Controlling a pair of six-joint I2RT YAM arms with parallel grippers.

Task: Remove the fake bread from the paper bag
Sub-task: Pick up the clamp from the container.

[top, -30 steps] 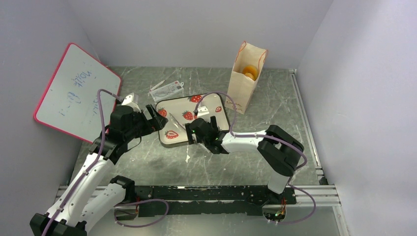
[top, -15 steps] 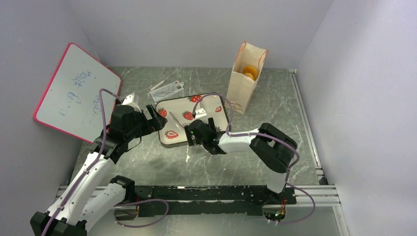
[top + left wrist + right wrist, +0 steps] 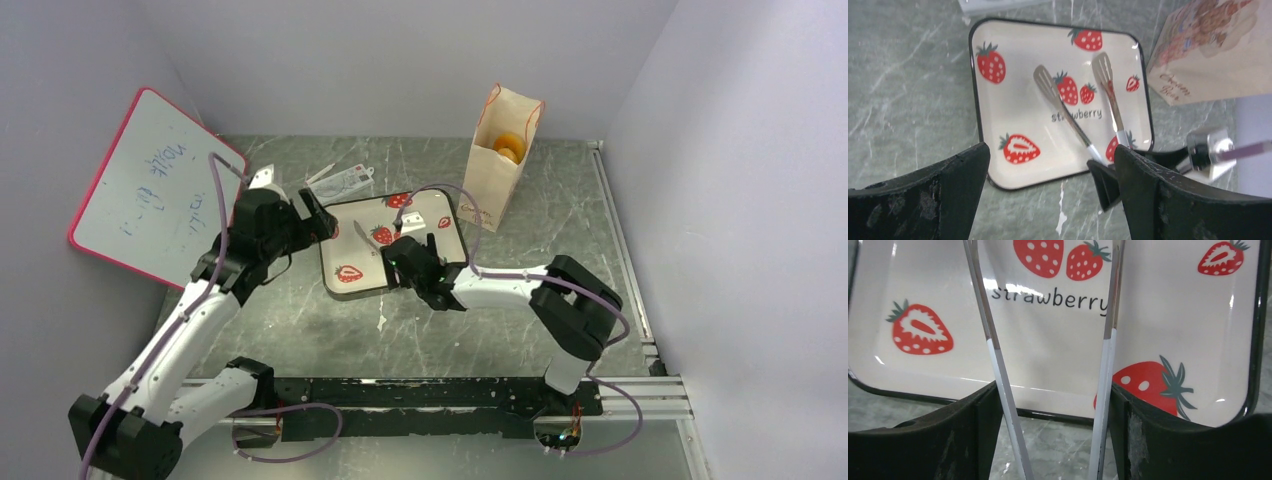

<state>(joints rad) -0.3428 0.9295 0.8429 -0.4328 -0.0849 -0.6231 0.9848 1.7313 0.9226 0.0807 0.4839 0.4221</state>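
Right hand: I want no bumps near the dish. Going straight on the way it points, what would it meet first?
Probably the strawberry tray: the right hand points across its near rim, with the tongs between its fingers. Height above the rim is unclear.

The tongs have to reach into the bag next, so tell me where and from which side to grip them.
Grip the tongs at their white handle arms near the plate's near edge, coming from the near side. The two arms splay toward slotted tips over the plate, and squeezing them there closes the tips. The right gripper already brackets both arms, apparently closing.
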